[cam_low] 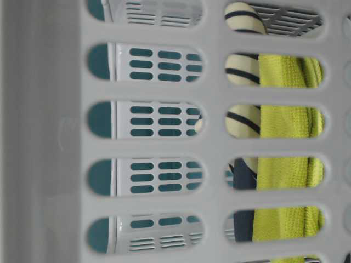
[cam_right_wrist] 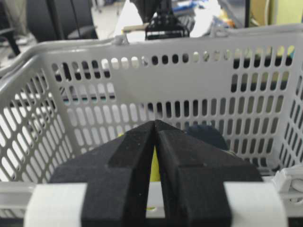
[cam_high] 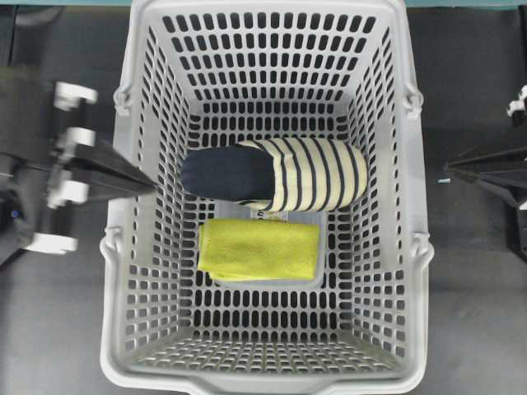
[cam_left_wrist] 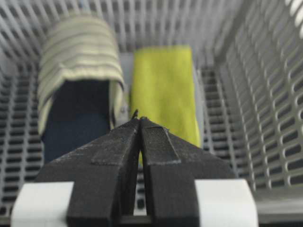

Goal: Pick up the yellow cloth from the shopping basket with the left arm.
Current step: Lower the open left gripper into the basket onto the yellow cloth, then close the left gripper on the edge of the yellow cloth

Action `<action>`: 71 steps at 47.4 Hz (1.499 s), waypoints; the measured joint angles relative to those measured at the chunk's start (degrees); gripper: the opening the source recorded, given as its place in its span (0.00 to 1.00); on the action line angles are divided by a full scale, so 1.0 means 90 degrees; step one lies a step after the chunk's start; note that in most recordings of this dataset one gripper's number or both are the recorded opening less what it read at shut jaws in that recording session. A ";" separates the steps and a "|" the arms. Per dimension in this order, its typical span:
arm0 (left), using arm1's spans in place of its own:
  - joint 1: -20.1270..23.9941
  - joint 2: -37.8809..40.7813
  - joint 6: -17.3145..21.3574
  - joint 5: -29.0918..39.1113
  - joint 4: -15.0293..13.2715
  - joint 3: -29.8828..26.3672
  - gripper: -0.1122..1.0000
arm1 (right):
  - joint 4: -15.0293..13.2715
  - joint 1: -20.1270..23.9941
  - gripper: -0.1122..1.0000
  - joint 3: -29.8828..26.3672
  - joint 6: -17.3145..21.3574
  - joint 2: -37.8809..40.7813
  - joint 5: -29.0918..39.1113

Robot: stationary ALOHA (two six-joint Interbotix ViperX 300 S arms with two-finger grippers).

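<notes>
The yellow cloth (cam_high: 258,249) lies folded flat on the floor of the grey shopping basket (cam_high: 416,239), just in front of a navy-and-cream striped slipper (cam_high: 313,174). My left gripper (cam_high: 153,188) is shut and empty, its tip above the basket's left wall and pointing inward. In the left wrist view the shut tips (cam_left_wrist: 139,118) sit above the near end of the cloth (cam_left_wrist: 163,85), beside the slipper (cam_left_wrist: 78,61). My right gripper (cam_high: 449,170) is shut and empty outside the basket's right wall. Its tips (cam_right_wrist: 155,122) face that wall (cam_right_wrist: 189,80).
The basket fills the middle of the overhead view, and its tall slotted walls (cam_left_wrist: 265,94) enclose the cloth and slipper. The table-level view looks through the wall (cam_low: 55,137) at the cloth (cam_low: 285,123) and slipper (cam_low: 241,68). Dark table (cam_high: 478,329) lies on both sides.
</notes>
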 measured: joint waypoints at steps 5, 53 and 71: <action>-0.0029 0.0693 -0.0020 0.0801 0.0000 -0.0693 0.10 | 0.0000 0.0000 0.15 -0.0010 0.0000 -0.0039 0.0176; -0.0703 0.4814 -0.0371 0.2539 0.0000 -0.3496 0.88 | 0.0010 0.0000 0.78 -0.0039 0.0010 -0.0371 0.0303; -0.0703 0.5293 -0.0449 0.2510 0.0000 -0.3252 0.88 | 0.0010 0.0000 0.78 0.0000 0.0010 -0.0371 0.0293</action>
